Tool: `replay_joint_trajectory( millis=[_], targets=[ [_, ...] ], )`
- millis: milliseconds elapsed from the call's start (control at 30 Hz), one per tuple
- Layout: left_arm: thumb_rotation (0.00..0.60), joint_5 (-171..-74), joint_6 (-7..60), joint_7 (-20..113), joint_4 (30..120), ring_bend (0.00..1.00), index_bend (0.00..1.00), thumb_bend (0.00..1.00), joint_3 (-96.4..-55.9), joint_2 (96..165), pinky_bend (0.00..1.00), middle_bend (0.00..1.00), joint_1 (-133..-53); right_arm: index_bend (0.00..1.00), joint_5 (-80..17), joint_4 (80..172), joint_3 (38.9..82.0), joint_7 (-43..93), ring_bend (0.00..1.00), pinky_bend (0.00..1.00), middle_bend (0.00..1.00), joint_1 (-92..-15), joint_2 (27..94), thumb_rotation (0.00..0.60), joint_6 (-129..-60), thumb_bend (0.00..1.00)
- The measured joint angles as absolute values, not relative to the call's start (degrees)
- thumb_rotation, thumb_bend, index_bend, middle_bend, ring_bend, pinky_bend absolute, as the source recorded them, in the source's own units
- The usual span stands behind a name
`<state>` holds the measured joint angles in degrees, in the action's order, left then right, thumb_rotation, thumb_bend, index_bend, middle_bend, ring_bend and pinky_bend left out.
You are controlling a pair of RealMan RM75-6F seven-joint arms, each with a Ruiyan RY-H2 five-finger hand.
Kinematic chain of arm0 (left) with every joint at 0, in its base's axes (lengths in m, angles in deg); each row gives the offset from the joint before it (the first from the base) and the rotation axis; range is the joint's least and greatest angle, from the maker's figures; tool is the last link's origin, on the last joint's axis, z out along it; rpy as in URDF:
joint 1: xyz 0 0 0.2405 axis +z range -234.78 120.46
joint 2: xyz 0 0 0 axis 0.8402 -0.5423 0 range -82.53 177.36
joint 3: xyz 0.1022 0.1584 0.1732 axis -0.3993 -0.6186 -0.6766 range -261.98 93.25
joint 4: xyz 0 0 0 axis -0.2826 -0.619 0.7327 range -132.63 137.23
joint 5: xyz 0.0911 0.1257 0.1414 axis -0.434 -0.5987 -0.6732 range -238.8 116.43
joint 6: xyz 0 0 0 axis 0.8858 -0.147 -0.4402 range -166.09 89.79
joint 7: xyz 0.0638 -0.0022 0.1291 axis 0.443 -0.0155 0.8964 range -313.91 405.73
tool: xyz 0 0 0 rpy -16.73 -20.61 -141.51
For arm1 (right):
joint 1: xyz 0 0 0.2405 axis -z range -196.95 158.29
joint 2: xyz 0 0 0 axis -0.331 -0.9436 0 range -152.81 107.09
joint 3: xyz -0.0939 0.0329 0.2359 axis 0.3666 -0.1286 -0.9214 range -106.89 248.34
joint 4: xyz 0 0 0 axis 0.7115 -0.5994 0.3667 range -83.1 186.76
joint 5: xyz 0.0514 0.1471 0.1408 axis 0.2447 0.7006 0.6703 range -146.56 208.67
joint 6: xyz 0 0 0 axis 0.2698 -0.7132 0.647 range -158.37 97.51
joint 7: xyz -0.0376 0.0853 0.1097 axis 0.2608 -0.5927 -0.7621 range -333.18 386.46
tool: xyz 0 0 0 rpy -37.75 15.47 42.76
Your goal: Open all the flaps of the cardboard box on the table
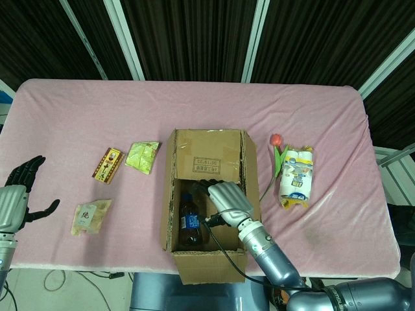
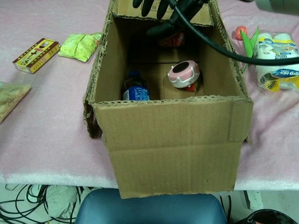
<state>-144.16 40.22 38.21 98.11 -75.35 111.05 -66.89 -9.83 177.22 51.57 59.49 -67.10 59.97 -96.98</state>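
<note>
The pink table (image 1: 194, 110) is covered mid-near by the cardboard box (image 1: 211, 194), with bare cloth left around it. The right hand (image 1: 224, 197) is hung over the box's open top, fingers parted, nothing grasped. The left hand (image 1: 16, 197), released, is kept at the far-left edge, partly cut off.

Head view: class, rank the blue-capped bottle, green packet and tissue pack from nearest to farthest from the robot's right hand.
From the right hand:
1. Blue-capped bottle, inside the box, just left of the hand.
2. Tissue pack, on the cloth, right of the box.
3. Green packet, left of the box.
</note>
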Motion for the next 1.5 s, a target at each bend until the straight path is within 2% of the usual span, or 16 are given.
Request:
replay_joint_trajectory(
  millis=[300, 833, 1000, 1100, 1267, 1500],
  targets=[
    [0.600, -143.85, 40.65, 37.71, 97.86, 0.04, 0.02, 0.22, -75.66, 111.09, 0.09, 0.04, -67.34, 0.33, -4.14, 173.52, 53.93, 59.05, 0.33, 0.38, 0.32, -69.54, 62.63, 0.600, -96.86, 0.34],
    [0.600, -143.25, 40.99, 36.77, 98.37, 0.04, 0.02, 0.21, -76.14, 110.80, 0.08, 0.04, -67.87, 0.33, 0.92, 164.41, 54.29, 56.79, 0.33, 0.38, 0.32, -72.79, 65.95, 0.600, -93.75, 0.34],
    [0.600, -143.33, 41.15, 36.61, 98.49, 0.04, 0.02, 0.21, -76.37, 110.71, 0.08, 0.04, -68.02, 0.33, 1.63, 162.28, 53.55, 54.93, 0.33, 0.38, 0.29, -73.24, 66.53, 0.600, -93.28, 0.34],
    [0.600, -143.23, 41.13, 36.51, 98.45, 0.04, 0.02, 0.21, -76.46, 110.78, 0.08, 0.04, -68.11, 0.33, 0.30, 162.27, 52.98, 54.04, 0.32, 0.34, 0.29, -73.07, 66.50, 0.600, -94.05, 0.34],
    [0.600, -143.22, 41.05, 36.49, 98.52, 0.04, 0.02, 0.21, -76.64, 110.77, 0.08, 0.04, -68.23, 0.28, -2.66, 162.71, 51.79, 52.48, 0.27, 0.31, 0.23, -72.46, 66.64, 0.600, -96.87, 0.34],
    [0.600, -143.14, 41.25, 36.33, 98.64, 0.04, 0.02, 0.21, -76.79, 110.67, 0.08, 0.04, -68.32, 0.24, -9.31, 162.52, 47.26, 49.27, 0.24, 0.31, 0.20, -71.54, 66.24, 0.600, -101.57, 0.34]
  ],
)
